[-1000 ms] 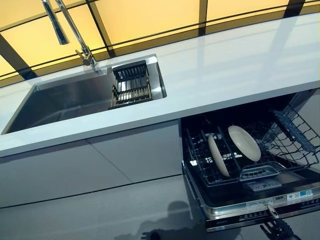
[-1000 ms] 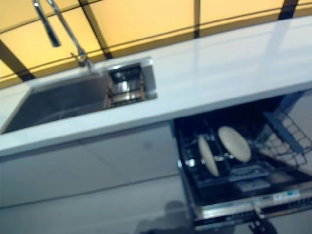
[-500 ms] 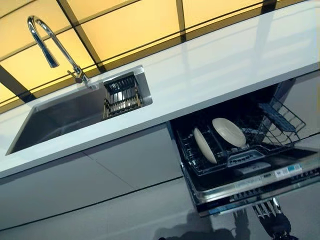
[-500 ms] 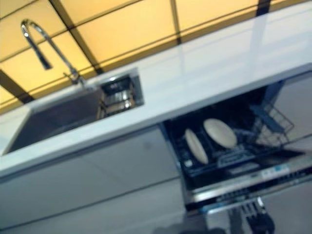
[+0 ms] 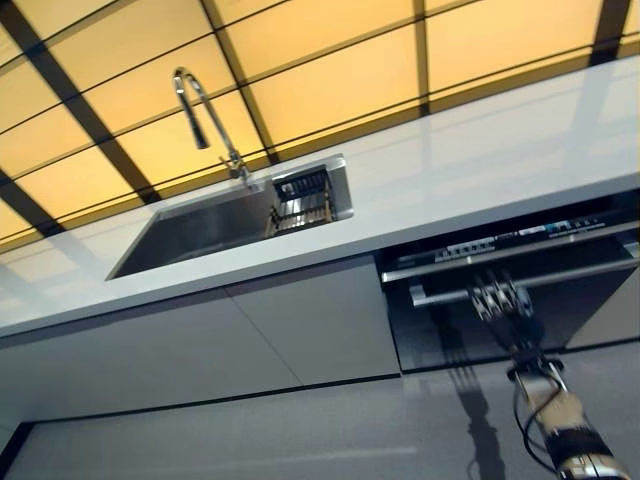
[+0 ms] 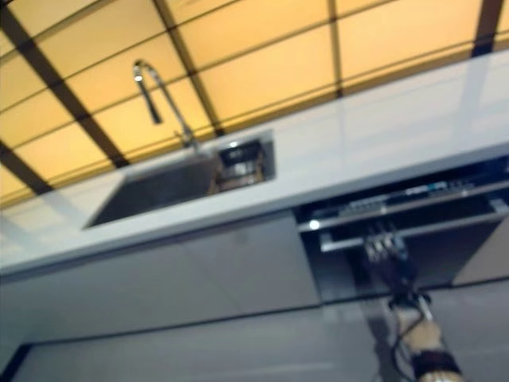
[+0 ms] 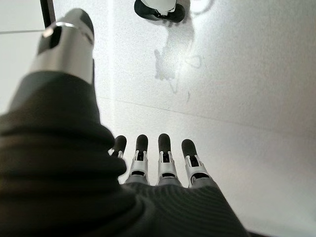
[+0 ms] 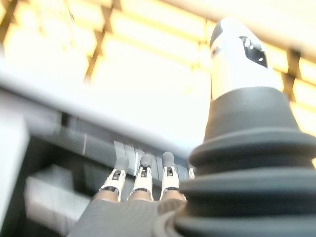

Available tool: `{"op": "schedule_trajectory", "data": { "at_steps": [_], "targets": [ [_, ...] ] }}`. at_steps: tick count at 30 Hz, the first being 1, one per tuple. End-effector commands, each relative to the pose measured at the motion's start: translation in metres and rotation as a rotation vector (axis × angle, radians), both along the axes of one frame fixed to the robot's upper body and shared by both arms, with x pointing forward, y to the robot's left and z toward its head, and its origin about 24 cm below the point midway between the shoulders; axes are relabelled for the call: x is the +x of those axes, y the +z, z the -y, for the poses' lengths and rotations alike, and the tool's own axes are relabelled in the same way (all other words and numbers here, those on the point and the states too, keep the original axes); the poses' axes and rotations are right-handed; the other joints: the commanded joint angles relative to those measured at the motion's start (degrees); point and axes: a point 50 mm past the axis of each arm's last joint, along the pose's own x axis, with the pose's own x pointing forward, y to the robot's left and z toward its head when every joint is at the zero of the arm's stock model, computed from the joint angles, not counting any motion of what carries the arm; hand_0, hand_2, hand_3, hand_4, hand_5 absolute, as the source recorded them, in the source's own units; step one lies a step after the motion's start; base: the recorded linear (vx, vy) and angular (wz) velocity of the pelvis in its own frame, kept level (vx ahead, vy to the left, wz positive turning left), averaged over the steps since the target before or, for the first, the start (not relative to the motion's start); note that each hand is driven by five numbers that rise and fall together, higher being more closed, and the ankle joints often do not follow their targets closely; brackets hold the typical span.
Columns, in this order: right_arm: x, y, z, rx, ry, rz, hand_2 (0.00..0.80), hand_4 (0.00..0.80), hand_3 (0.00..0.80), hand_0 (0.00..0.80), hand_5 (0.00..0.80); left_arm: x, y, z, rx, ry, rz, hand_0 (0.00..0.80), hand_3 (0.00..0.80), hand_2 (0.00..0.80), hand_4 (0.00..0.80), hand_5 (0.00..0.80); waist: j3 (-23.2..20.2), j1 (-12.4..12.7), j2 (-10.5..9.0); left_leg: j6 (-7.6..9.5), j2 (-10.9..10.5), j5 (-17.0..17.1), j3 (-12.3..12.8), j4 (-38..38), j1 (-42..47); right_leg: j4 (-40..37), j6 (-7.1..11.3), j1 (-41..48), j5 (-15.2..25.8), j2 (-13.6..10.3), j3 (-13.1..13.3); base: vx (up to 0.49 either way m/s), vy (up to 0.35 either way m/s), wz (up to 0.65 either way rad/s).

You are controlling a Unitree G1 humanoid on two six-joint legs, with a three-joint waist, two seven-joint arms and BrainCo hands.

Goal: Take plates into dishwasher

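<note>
The bench runs across the frame from lower left to upper right. The sink is set into it left of centre, with the tap behind it and a rack in the sink's right end. Below the bench at right sits the dishwasher, its door seemingly almost closed. The right hand lies against its front, below the handle bar.

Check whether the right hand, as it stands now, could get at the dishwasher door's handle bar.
Probably yes. The right hand is raised in front of the dishwasher door, its straight fingers reaching up to the handle bar, and nothing stands between them. Whether they already touch it cannot be told.
</note>
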Motion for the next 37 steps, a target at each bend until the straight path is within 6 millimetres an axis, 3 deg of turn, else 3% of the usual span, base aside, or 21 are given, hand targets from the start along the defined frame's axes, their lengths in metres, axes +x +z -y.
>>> {"op": "schedule_trajectory", "data": {
  "at_steps": [1,7,8,9,12,16,21,22,23,25,30,37],
  "targets": [
    [0.027,0.057,-0.020,-0.089,0.048,0.171,0.000,0.000,0.000,0.000,0.000,0.011,0.012,-0.034,0.105,-0.083,0.018,0.000,0.000,0.000,0.000,0.000,-0.3,2.9,-4.09,1.21,-1.9,-17.3,-1.7,6.9,0.3,-1.7,-1.58,2.0,2.8,2.1,-0.3,0.039,-0.067,0.45],
    [0.009,-0.004,0.001,-0.398,-0.087,-0.232,0.000,0.000,0.000,0.000,0.000,-0.001,0.015,-0.045,0.128,-0.054,0.017,0.000,0.000,0.000,0.000,0.000,-2.1,3.1,-7.60,1.38,-1.1,-14.2,-1.0,1.7,1.3,-9.3,-0.38,4.1,7.2,4.0,-1.4,-0.048,-0.056,0.26],
    [0.008,-0.005,0.002,-0.407,-0.090,-0.243,0.000,0.000,0.000,0.000,0.000,-0.001,0.015,-0.046,0.129,-0.052,0.018,0.000,0.000,0.000,0.000,0.000,-2.2,3.0,-7.71,1.37,-1.0,-14.1,-0.9,1.5,1.3,-9.6,-0.32,4.1,7.4,4.1,-1.4,-0.065,-0.061,-0.01],
    [-0.002,-0.022,0.013,-0.526,-0.120,-0.366,0.000,0.000,0.000,0.000,0.000,-0.001,0.015,-0.047,0.131,-0.028,0.027,0.000,0.000,0.000,0.000,0.000,-3.0,2.7,-8.59,1.35,-0.6,-13.5,-0.1,-0.5,1.8,-11.7,0.25,4.4,8.3,4.7,-0.9,-0.053,-0.033,-0.11],
    [-0.021,-0.047,0.030,-0.721,-0.147,-0.560,0.000,0.000,0.000,0.000,0.000,0.004,0.016,-0.047,0.126,-0.008,0.035,0.000,0.000,0.000,0.000,0.000,-4.0,2.1,-9.76,1.43,-0.3,-12.4,0.6,-3.5,2.3,-14.6,1.27,4.6,10.0,5.4,-0.1,-0.035,-0.024,-0.28],
    [-0.048,-0.077,0.040,-0.836,-0.094,-0.743,0.000,0.000,0.000,0.000,0.000,0.016,0.017,-0.047,0.122,0.015,0.045,0.000,0.000,0.000,0.000,0.000,-5.2,1.0,-11.20,1.68,-0.2,-11.4,1.7,-7.0,3.3,-17.9,2.62,4.4,12.2,6.1,1.6,-0.026,-0.013,-0.10],
    [-0.086,-0.123,0.030,-0.814,0.015,-0.906,0.000,0.000,0.000,0.000,0.000,0.028,0.016,-0.040,0.112,0.002,0.044,0.000,0.000,0.000,0.000,0.000,-6.5,-0.7,-12.28,2.28,-0.6,-11.2,3.2,-10.2,4.6,-20.6,3.96,3.8,14.5,6.5,3.2,-0.012,0.022,-0.08],
    [-0.105,-0.143,0.023,-0.791,0.057,-0.975,0.000,0.000,0.000,0.000,0.000,0.033,0.015,-0.036,0.099,-0.003,0.040,0.000,0.000,0.000,0.000,0.000,-6.8,-1.4,-12.60,2.51,-0.9,-11.5,3.5,-10.6,4.9,-21.3,4.38,3.6,15.2,6.6,3.8,-0.025,0.039,0.03],
    [-0.108,-0.146,0.022,-0.792,0.064,-0.985,0.000,0.000,0.000,0.000,0.000,0.034,0.015,-0.035,0.098,-0.005,0.039,0.000,0.000,0.000,0.000,0.000,-6.9,-1.5,-12.68,2.58,-1.0,-11.3,3.6,-10.7,4.7,-21.4,4.44,3.3,15.4,6.6,3.8,-0.021,0.034,0.04],
    [-0.134,-0.172,0.008,-0.764,0.132,-1.083,0.000,0.000,0.000,0.000,0.000,0.039,0.014,-0.028,0.080,-0.037,0.029,0.000,0.000,0.000,0.000,0.000,-7.2,-2.4,-13.14,2.83,-1.0,-11.7,4.4,-10.9,5.1,-22.1,4.80,2.8,16.2,6.5,4.5,-0.012,0.012,0.02],
    [-0.175,-0.206,-0.020,-0.679,0.194,-1.223,0.000,0.000,0.000,0.000,0.000,0.038,0.009,-0.016,0.031,-0.040,0.013,0.000,0.000,0.000,0.000,0.000,-7.5,-3.4,-13.49,3.31,-0.7,-12.7,6.2,-10.8,6.2,-21.6,4.96,2.7,16.1,6.2,5.0,0.025,0.021,0.03],
    [-0.187,-0.217,-0.042,-0.596,0.187,-1.237,0.000,0.000,0.000,0.000,0.000,0.033,0.007,-0.010,0.003,-0.036,0.014,0.000,0.000,0.000,0.000,0.000,-6.9,-4.0,-13.51,3.97,-0.7,-13.7,7.0,-10.6,7.2,-20.8,5.18,2.6,15.8,5.8,5.6,0.011,0.002,-0.02]
  ]
}}
